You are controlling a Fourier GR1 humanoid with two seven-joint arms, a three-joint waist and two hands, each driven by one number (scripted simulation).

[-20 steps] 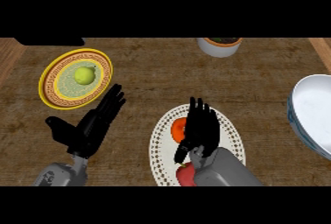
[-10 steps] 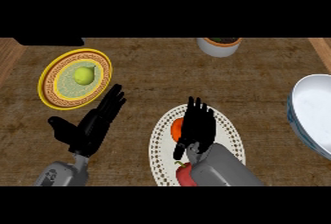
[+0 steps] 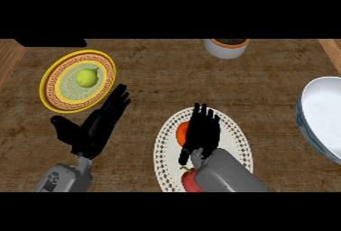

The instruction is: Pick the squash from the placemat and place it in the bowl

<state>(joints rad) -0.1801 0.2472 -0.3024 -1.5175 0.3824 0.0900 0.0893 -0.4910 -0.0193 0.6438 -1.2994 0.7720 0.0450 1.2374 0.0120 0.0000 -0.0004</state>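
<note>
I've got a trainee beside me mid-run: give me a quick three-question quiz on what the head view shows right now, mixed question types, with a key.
1. True or false: the right hand is over the white placemat, partly covering an orange object.
2. Multiple choice: what lies on the yellow-rimmed plate? A) a red pepper B) a green round fruit C) a spoon
3. Fill in: the large white bowl sits at the view's ______ edge.

Key
1. True. The hand's fingers point away from the robot above the orange object.
2. B. The green fruit lies near the plate's middle; the left hand is open beside the plate, apart from it.
3. right.
</note>
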